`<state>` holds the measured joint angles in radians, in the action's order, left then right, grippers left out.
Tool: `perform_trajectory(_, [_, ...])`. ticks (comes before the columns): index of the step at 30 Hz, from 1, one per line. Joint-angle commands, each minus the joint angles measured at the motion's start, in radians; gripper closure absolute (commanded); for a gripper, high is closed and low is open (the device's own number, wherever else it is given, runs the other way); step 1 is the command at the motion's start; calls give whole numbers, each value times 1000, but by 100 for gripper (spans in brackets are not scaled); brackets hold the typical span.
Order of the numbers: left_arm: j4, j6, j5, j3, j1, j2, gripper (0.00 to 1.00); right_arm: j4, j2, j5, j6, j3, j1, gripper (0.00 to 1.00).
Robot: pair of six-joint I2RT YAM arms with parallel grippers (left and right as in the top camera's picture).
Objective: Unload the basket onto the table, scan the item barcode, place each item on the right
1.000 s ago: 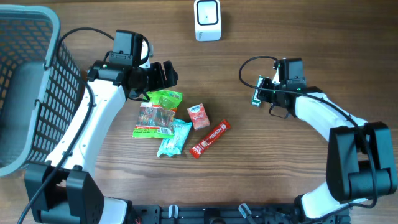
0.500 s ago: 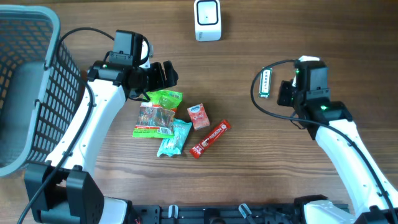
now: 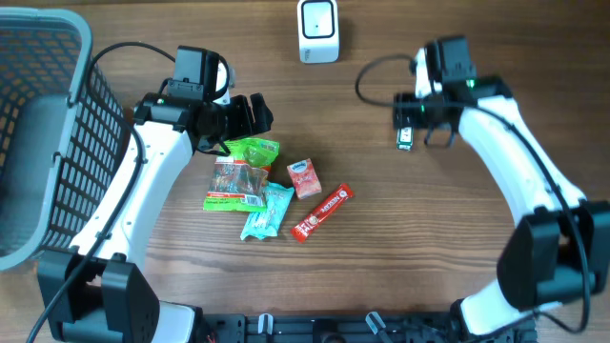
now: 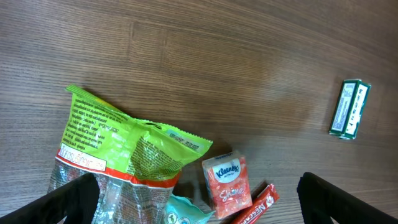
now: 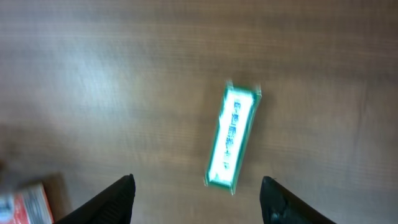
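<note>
Overhead view: we are taking the white box-shaped barcode scanner (image 3: 317, 30) as our landmark. The slim green-and-white cardboard gum pack (image 3: 405, 127) is lying on the brown wooden table (image 3: 381, 248), below and to the right of the scanner and well apart from it. The right gripper (image 3: 416, 112) is hovering just beside the pack. In the right wrist view its fingers (image 5: 118, 199) are standing spread, and the blurred pack is touching neither. The left gripper (image 3: 255, 116) is hanging below-left of the scanner, splayed wide over a crumpled green foil snack bag (image 4: 118, 143) and holding nothing.
</note>
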<state>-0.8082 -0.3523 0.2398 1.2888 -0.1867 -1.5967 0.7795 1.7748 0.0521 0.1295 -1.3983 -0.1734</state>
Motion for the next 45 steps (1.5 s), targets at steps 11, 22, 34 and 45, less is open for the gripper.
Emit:
perform_trajectory(11, [3,16,-3,2,4,14,0,11,293,-89,70,-13,5,51])
perform_trajectory(22, [3,16,-3,2,4,14,0,29,279,-90,53,-26,5,62])
perform_trajectory(34, [3,16,-3,2,4,14,0,69,157,-46,28,-29,4,85])
perform_trajectory(45, [3,16,-3,2,4,14,0,-19,161,-157,32,85,5,86])
